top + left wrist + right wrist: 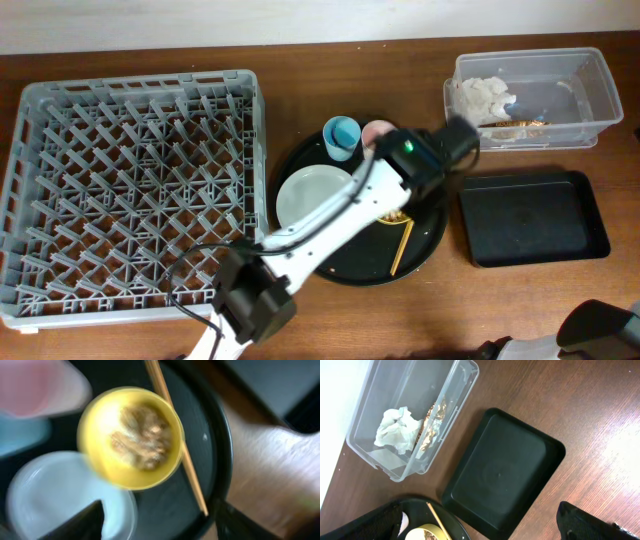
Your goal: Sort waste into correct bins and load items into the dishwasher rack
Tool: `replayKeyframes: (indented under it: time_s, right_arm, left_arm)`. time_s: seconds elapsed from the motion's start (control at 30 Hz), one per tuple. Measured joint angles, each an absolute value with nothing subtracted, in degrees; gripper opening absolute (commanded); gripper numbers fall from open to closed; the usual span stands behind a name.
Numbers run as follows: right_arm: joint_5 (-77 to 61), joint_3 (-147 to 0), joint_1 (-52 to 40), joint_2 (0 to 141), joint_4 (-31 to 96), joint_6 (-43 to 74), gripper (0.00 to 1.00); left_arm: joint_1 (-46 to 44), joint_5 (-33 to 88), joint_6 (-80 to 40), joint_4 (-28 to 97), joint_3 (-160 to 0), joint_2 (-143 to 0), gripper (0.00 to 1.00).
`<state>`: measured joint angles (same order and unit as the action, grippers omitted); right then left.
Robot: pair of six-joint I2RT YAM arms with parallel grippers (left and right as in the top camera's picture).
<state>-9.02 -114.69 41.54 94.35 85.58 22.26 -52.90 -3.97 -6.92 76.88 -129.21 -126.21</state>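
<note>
Around the yellow bowl [100,435], pale plate [45,495], pink cup [40,385], chopstick [192,472] alongside.

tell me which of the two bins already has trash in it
The clear plastic tub: a crumpled white napkin and a gold-brown wrapper lie inside it. The shallow black tray beside it holds nothing.

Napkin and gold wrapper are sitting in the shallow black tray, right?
No. The napkin and gold wrapper sit in the clear tub, not the shallow black tray. The right wrist view shows it.
</note>
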Motion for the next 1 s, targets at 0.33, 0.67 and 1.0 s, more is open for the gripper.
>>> replayKeyframes:
  time_s: [0.33,0.67,1.0]
  right_arm:
    - [-9.0,-114.7,41.5,94.3,85.7,22.2,0.99]
    - [-9.0,-114.7,41.5,94.3,85.7,22.2,0.99]
    - [-13.0,-114.7,41.5,94.3,84.9,23.8,0.99]
  left_arm:
    - [-28.9,-6.6,-12.6,96.4,-150.3,-126.2,0.99]
    - [-3.2,-4.7,-14.5,96.5,-150.3,-126.2,0.99]
    - [4.3,-4.5,-14.6,96.5,-150.3,-126.2,0.99]
